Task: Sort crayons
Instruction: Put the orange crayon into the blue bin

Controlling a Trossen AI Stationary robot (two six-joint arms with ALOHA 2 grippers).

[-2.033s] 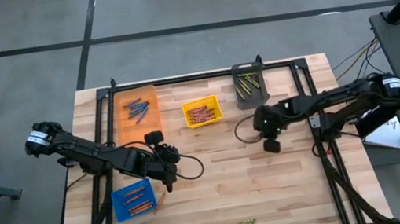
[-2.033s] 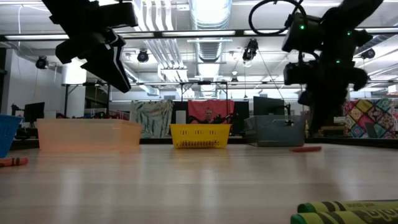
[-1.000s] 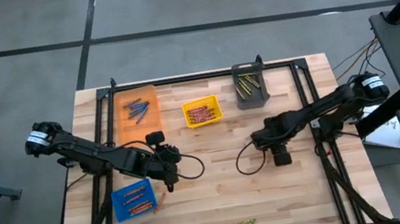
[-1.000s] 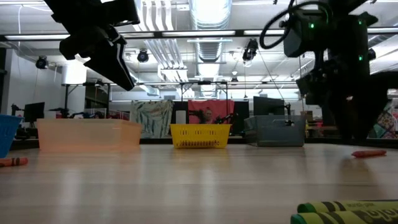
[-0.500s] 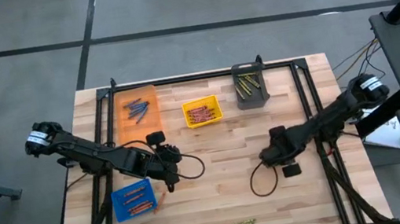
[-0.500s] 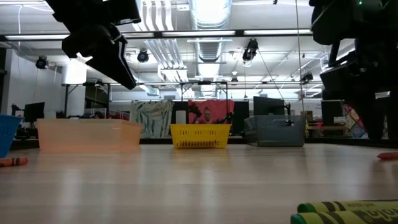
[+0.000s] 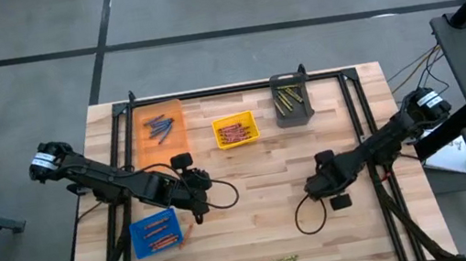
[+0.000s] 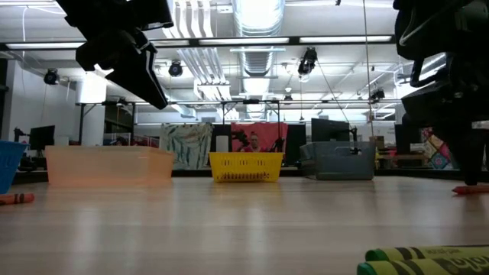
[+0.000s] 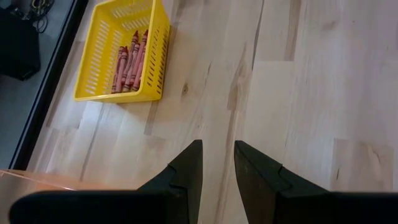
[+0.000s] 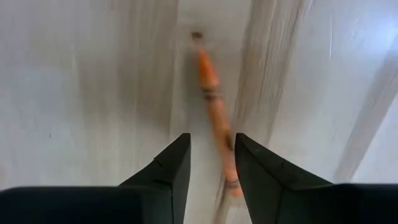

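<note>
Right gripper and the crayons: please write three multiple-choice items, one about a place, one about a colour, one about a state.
1. The red crayons lie: A on the floor; B in the yellow bin; C on a chair.
2. The crayon at the right gripper is: A green; B orange; C blue.
3. The right gripper is: A shut on the crayon; B shut, empty; C open.
Answers: B, the left wrist view shows them inside it; B, the right wrist view shows its colour; C, its fingers stand apart, gripping nothing.
</note>
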